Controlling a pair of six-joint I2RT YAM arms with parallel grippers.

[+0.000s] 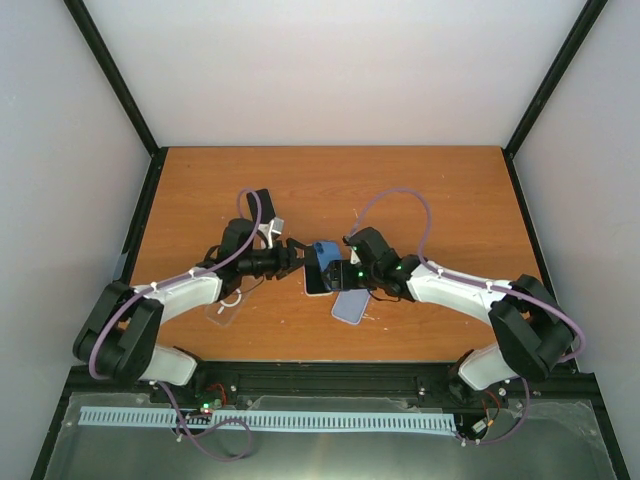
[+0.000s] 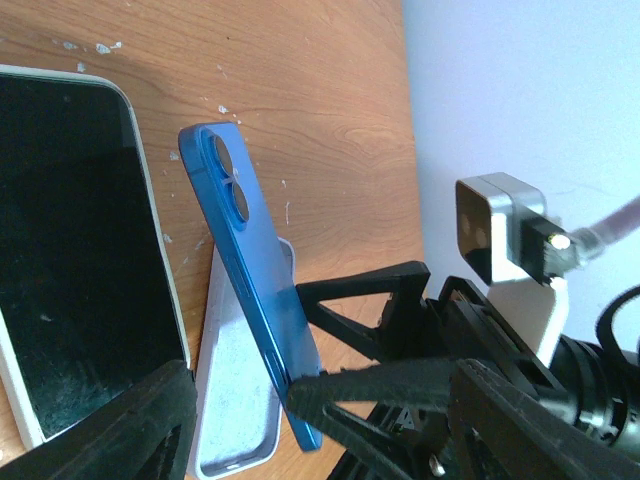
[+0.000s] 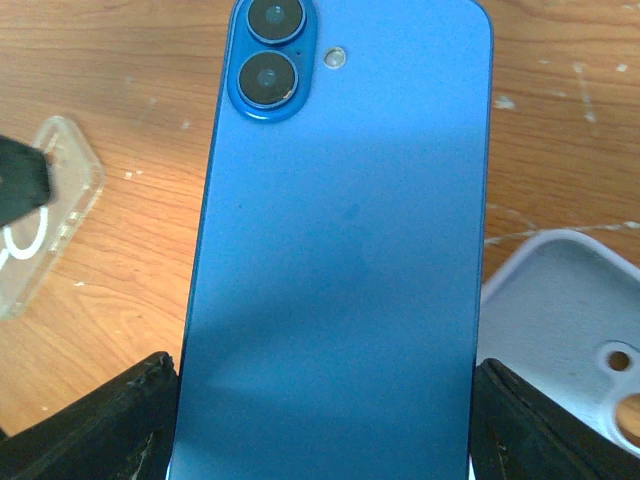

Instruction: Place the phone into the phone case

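Looking at the right gripper [image 3: 325,410] first: it's clamped on the blue phone [image 3: 340,260], one jaw on each long edge near the bottom end, with the glossy back and camera bump facing its wrist cam. The left gripper [image 1: 298,256] sits right beside the phone with its jaws apart, and I can't see it pinching anything.

The phone is up off the bench [image 1: 440,200] in the middle, tilted. The pale case [image 3: 560,320] lies open side up just under and beside it. I can't tell if they touch.

Handling-wise, I'd guess the phone is a stiff, fairly dense slab with slick glass faces, so the edges are the place to hold it. A grip on the flat faces would probably slide. The case looks soft and light, so it'll likely scoot or flex unless it's pinned.

Further out there's a clear case [image 3: 50,220] and a second phone [image 2: 70,260] lying screen up.
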